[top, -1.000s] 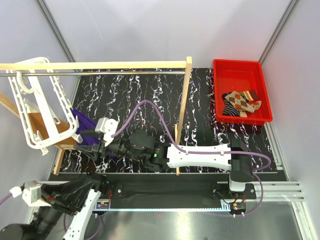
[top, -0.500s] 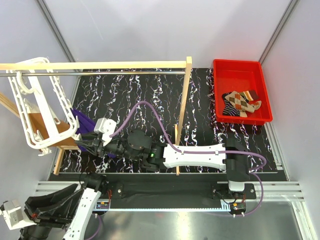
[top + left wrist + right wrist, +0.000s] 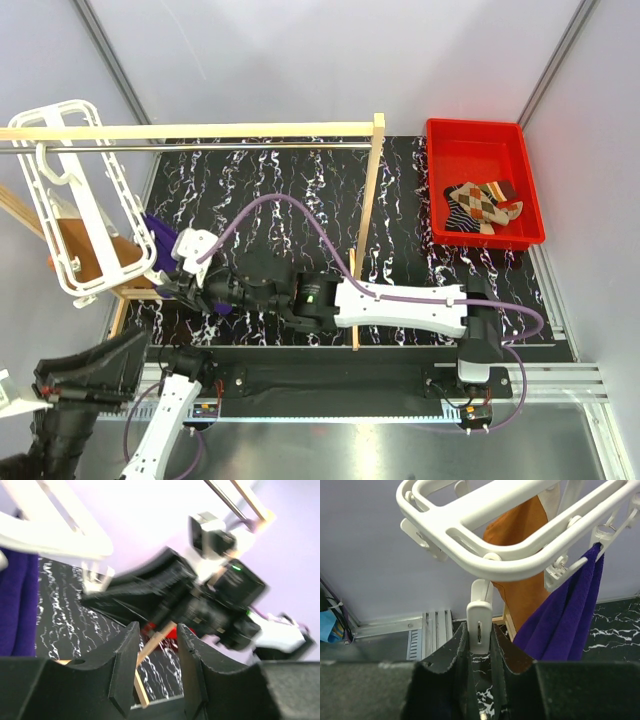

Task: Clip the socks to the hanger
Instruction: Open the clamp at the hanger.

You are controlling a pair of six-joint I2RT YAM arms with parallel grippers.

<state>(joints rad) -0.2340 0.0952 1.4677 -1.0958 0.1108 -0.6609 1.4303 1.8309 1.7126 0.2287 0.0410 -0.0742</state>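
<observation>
Pinching a small white clip (image 3: 479,612) with the right gripper (image 3: 480,630), held it upright between both fingers, jaws narrowed onto its flat sides. Squeezed only the lower part of the clip, with its top poking above the fingertips. Closed on the clip alone, with no sock between the jaws.

Dangled that clip from the lower rail of the white hanger (image 3: 485,510), directly above the jaws. Carried on the same hanger, just beyond the jaws and to their right, an orange-brown sock (image 3: 520,535) and a purple sock (image 3: 565,615), the purple one fastened by a second clip (image 3: 559,569). Hooked the hanger, tilted, over a metal rod under a wooden frame (image 3: 375,190) at the left side of the black marbled table (image 3: 260,200).

Seen at the far right, well apart from both arms: more socks (image 3: 480,208) heaped in a red bin (image 3: 485,135).

Held the left gripper (image 3: 157,630) high at the near left corner, jaws partly apart with nothing between them, facing the right arm.
</observation>
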